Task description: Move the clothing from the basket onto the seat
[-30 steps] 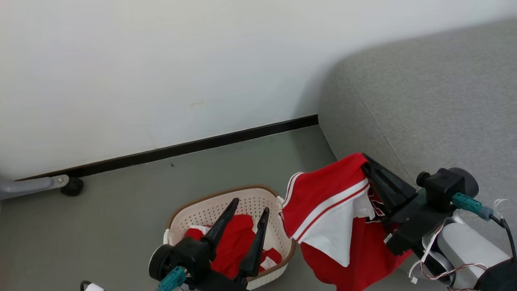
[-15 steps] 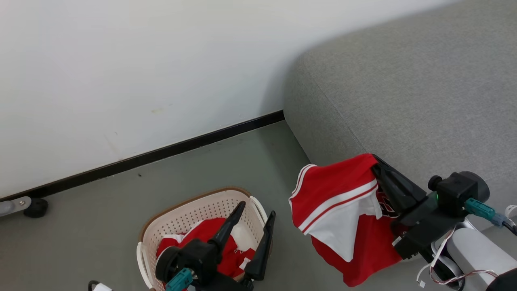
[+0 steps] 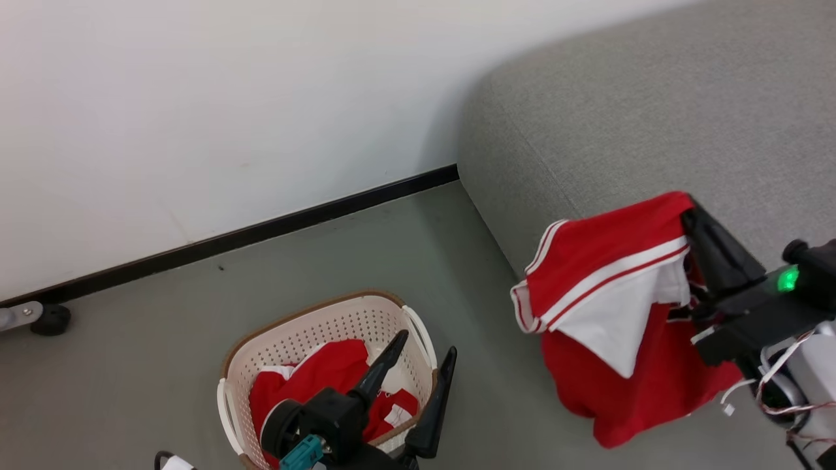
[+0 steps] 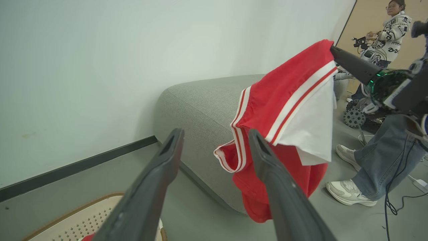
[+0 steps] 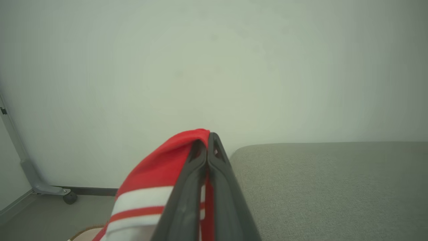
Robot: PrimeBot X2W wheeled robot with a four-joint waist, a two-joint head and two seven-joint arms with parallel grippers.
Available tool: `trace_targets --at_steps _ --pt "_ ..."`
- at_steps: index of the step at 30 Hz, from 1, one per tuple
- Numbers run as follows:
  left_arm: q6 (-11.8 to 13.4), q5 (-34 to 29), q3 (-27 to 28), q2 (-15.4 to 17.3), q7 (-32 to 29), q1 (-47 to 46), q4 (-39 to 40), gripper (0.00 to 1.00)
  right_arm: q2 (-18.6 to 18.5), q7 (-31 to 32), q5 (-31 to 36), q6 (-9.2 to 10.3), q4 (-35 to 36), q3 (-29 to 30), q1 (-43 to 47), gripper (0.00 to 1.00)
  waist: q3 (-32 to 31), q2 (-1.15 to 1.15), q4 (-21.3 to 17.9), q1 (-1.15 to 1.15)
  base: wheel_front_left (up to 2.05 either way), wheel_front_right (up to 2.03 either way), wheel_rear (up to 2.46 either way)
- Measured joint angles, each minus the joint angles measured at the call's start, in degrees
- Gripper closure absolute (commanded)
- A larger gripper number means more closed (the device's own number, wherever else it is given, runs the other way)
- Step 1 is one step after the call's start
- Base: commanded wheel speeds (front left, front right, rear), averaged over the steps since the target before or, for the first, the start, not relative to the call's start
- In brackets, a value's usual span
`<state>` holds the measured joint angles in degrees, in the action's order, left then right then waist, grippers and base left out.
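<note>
While the right gripper (image 3: 691, 215) pinches a red garment (image 3: 607, 274) beside the grey sofa (image 3: 620, 117), none lies there yet. More red clothing (image 3: 313, 378) waits in the basket (image 3: 230, 365); the left gripper (image 3: 426, 344) gapes empty.

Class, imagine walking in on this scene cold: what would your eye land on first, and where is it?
First, the bright red garment with white trim, pinched in the shut right gripper and hanging in the air by the grey sofa at its rounded edge. Next, the cream basket on the floor, with more red clothing inside and the open left gripper poised by it.
</note>
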<state>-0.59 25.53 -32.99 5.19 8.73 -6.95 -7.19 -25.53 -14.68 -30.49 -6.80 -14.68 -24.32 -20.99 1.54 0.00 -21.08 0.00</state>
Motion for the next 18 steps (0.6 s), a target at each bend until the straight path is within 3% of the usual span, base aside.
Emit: trace_targets --at_steps 7,18 --pt "-0.02 -0.51 -1.0 0.01 -0.58 -0.4 0.62 0.0 -3.76 0.0 -1.41 0.24 -0.3 7.05 -4.77 1.0 2.06 0.0 0.87 0.0 0.0 0.0 0.0" --pt "-0.98 -1.68 -3.24 0.0 -3.02 -3.33 2.01 0.0 -9.21 -0.02 -6.84 0.32 -7.68 19.65 -16.95 1.0 7.45 0.0 3.33 0.01 0.0 0.0 0.0"
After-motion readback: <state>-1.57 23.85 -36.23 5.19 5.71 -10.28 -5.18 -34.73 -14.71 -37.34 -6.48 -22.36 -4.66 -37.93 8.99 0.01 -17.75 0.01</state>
